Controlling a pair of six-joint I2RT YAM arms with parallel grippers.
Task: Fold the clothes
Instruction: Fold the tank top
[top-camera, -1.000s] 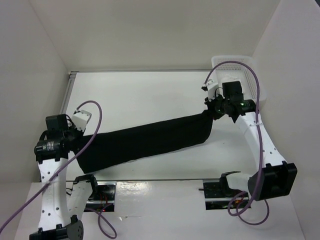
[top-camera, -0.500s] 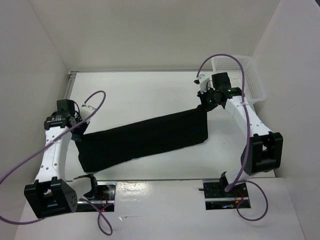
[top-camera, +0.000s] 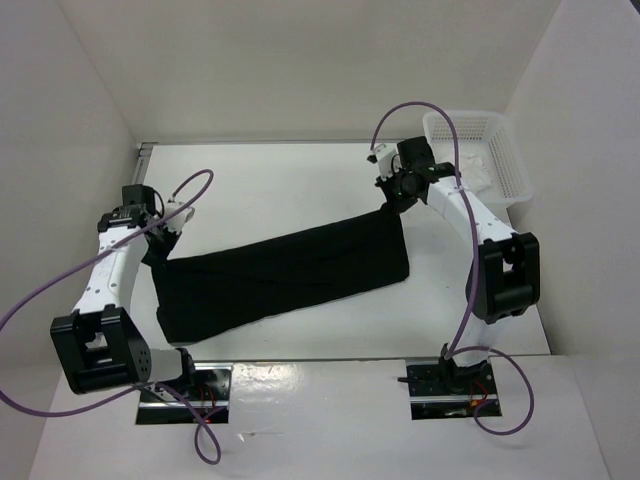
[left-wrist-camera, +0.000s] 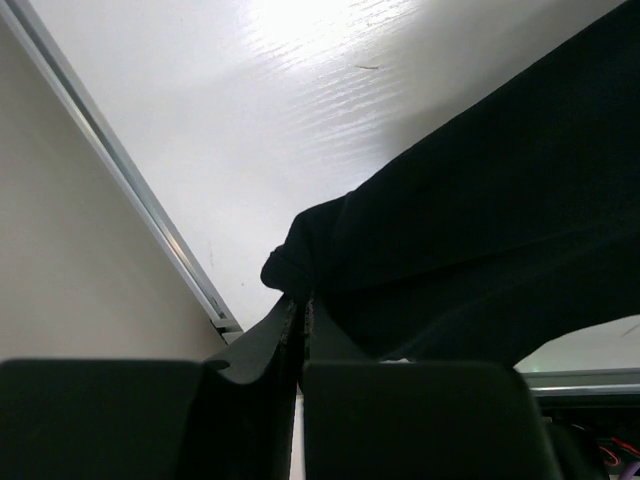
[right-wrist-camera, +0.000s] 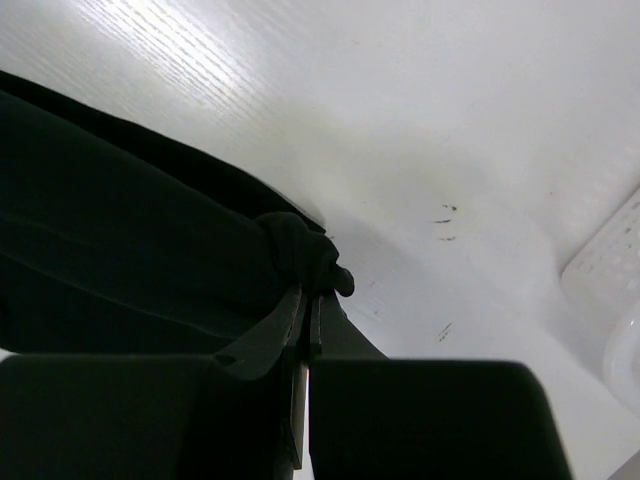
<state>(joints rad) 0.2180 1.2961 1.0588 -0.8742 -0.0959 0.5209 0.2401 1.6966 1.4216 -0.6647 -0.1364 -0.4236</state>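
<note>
White tabletop (top-camera: 300, 190), enclosed by plain pale walls, with a white plastic mesh basket (top-camera: 505, 150) at its far right corner. The plain black short-sleeved T-shirt of soft fabric (top-camera: 280, 275) is stretched as a long band between my two hands. Its long axis runs diagonally, from near-left to far-right.

My left gripper (top-camera: 157, 248) pinches the band's near-left end and my right gripper (top-camera: 392, 207) its far-right end, so the cloth lies rightward and away from the left fingers, and leftward and nearer from the right fingers. Neither arm is closer to the garment: each holds its own end, and I judge that any fold must be carried across this axis by both together.

The top view alone gives the whole span, the sagging lower edge and the basket's place just beyond my right hand. The wrist views alone show the grips. In each, the jaws are pressed together on a small bunched knot of black fabric, left (left-wrist-camera: 300, 305) and right (right-wrist-camera: 305, 295), with bare tabletop beneath. Whether the lower edge touches the table I cannot tell.
</note>
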